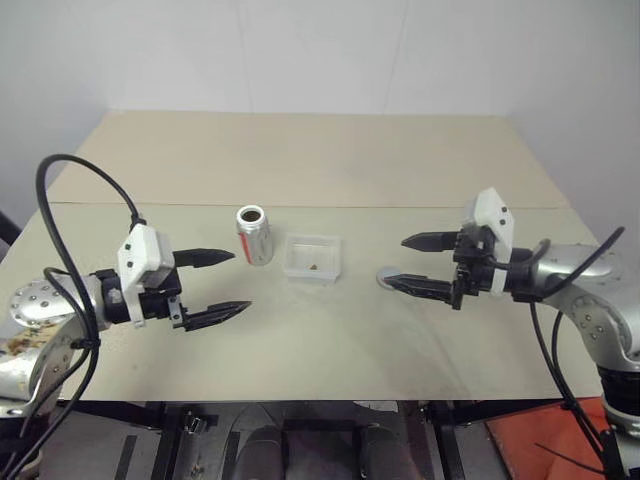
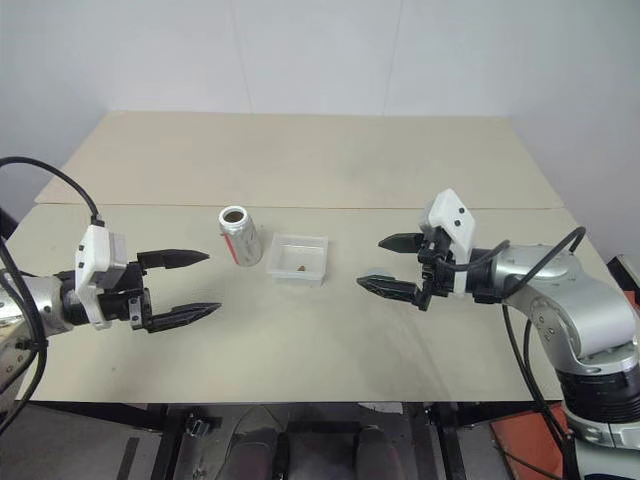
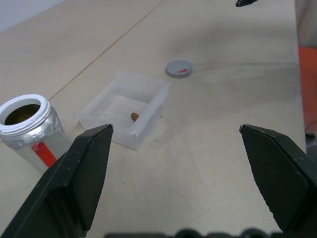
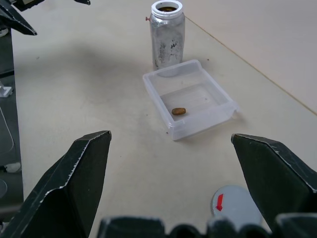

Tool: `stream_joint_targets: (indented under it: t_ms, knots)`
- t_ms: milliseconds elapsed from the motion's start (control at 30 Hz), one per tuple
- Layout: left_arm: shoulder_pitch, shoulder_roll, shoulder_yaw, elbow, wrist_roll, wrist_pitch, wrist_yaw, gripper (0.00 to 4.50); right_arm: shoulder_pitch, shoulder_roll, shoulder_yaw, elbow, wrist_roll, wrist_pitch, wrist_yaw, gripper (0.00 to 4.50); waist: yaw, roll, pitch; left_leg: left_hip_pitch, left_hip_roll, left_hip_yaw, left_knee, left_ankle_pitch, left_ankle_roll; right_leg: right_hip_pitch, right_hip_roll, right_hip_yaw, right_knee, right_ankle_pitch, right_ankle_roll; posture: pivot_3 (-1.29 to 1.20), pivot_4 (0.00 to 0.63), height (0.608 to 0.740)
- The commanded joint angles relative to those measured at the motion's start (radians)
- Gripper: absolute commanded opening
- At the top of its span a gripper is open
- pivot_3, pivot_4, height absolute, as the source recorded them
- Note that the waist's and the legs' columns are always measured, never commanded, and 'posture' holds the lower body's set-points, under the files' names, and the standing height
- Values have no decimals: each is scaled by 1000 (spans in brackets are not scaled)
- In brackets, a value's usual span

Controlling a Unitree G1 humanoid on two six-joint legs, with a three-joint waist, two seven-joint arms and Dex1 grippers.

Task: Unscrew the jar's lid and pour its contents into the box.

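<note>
The jar (image 1: 254, 235) stands upright and uncapped on the table, its red stripe facing my left gripper (image 1: 240, 281). That gripper hovers open just in front and to the left of the jar, holding nothing. The box (image 1: 312, 240) sits right beside the jar, with one small brown bit of the contents (image 4: 179, 111) lying inside it. To the right of the box, the grey lid (image 3: 179, 68) lies flat on the table with its red mark up. My right gripper (image 1: 395, 261) hangs open over the lid, fingers apart and empty.
A beige table (image 1: 320, 340) carries everything, with a seam (image 1: 150, 204) running across it behind the jar. A white wall (image 1: 320, 50) rises behind the far edge. Black cables (image 1: 60, 200) loop off both arms.
</note>
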Motion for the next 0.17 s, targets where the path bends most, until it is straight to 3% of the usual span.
stream_joint_targets:
  t_ms: [33,167]
  knots:
    - [-38,-6,2,14,13,-36,0,4465,18,-17,-49,-42,1,-42,7,4500,0,0,0,0,0,0,0,0,0,0,0,0,0,0,0,0,150,740]
    - [-47,-22,-10,8,8,-38,-10,4465,31,-23,-51,-49,-4,-53,5,4500,0,0,0,0,0,0,0,0,0,0,0,0,0,0,0,0,150,740]
